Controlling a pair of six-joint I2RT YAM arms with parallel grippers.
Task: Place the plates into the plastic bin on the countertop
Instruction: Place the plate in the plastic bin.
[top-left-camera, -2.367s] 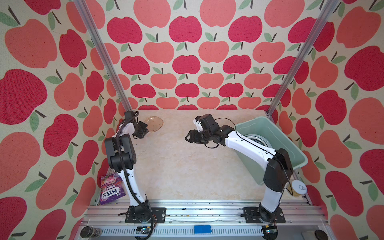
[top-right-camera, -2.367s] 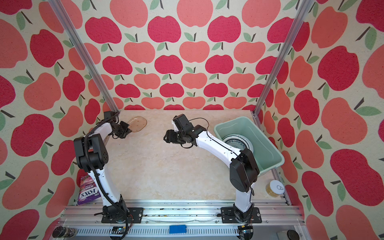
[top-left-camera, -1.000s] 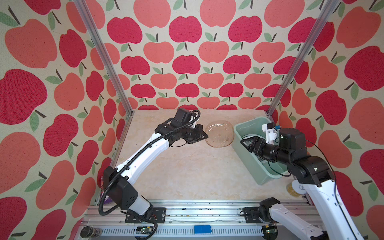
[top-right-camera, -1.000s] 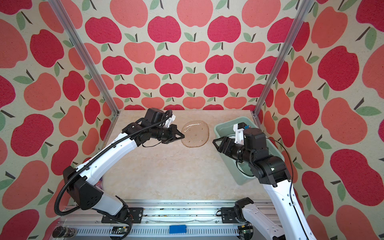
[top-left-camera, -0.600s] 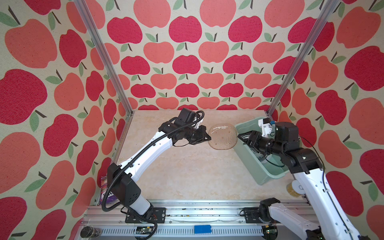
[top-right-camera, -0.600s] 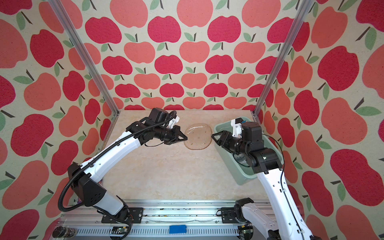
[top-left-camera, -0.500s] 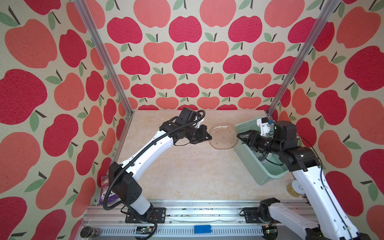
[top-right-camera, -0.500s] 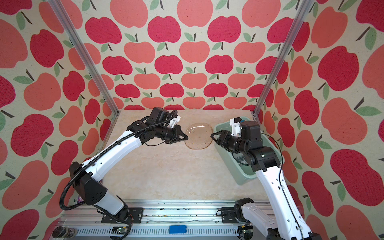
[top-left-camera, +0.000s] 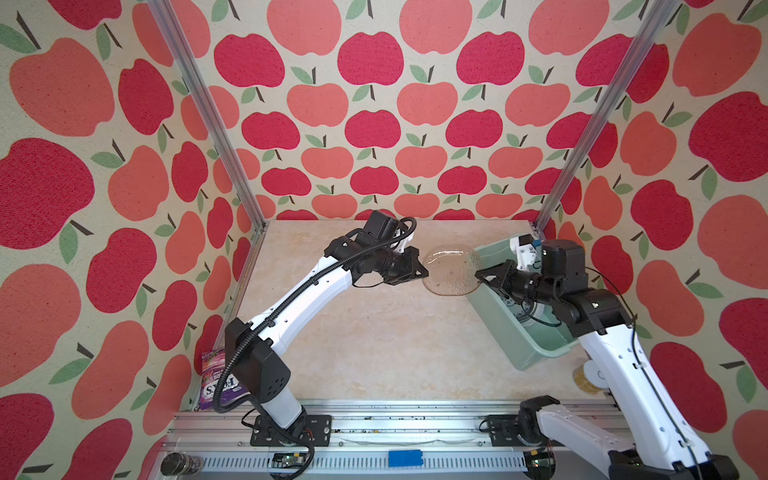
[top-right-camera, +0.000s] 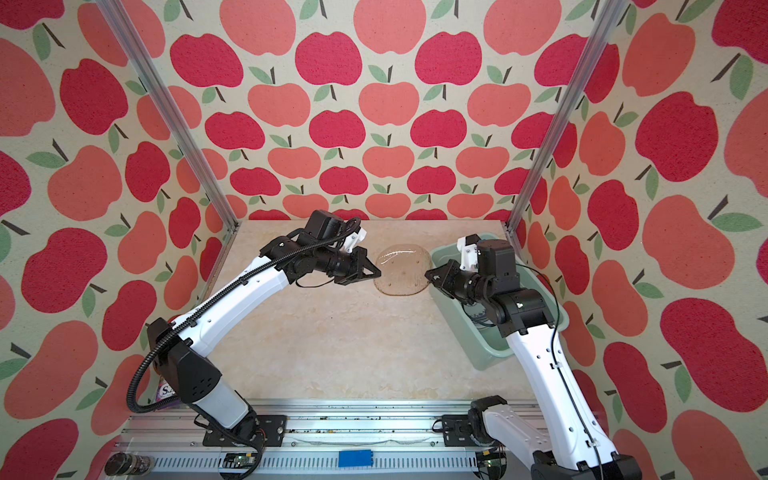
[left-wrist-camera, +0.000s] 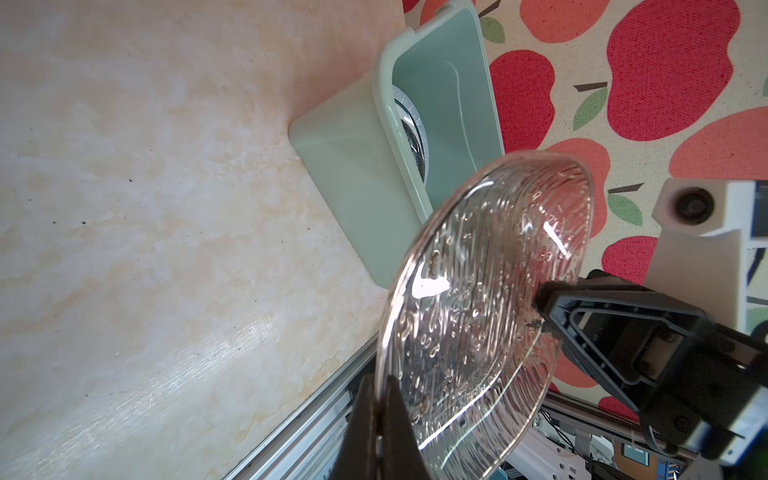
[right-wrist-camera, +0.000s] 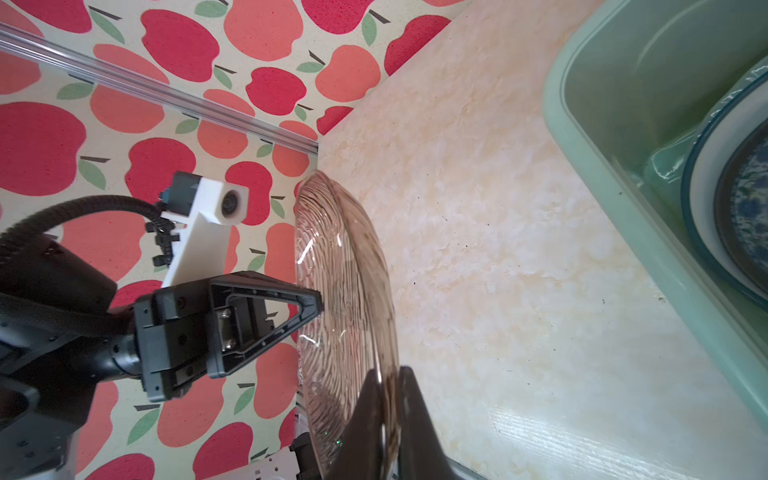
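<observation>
Left pincer (top-left-camera: 426, 274): clamped on ribbed glass plate (top-left-camera: 451, 270), one rim.
Right pincer (top-left-camera: 478, 276): clamped on opposite rim.
Done: stacked plates (right-wrist-camera: 739, 216) inside plastic bin (top-left-camera: 498, 328).
Remaining: this plate, seemingly last.

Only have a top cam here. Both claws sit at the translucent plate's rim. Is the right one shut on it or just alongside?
Observer: Shut on it. In the right wrist view, the right claw has one finger on each face of the translucent plate at its rim.
Operator: The arm blocks the bin for me. What's inside?
Observer: The right wrist view shows the plastic bin holding a white plate with a dark rim. A blue-patterned plate appears to be nested on it.
</observation>
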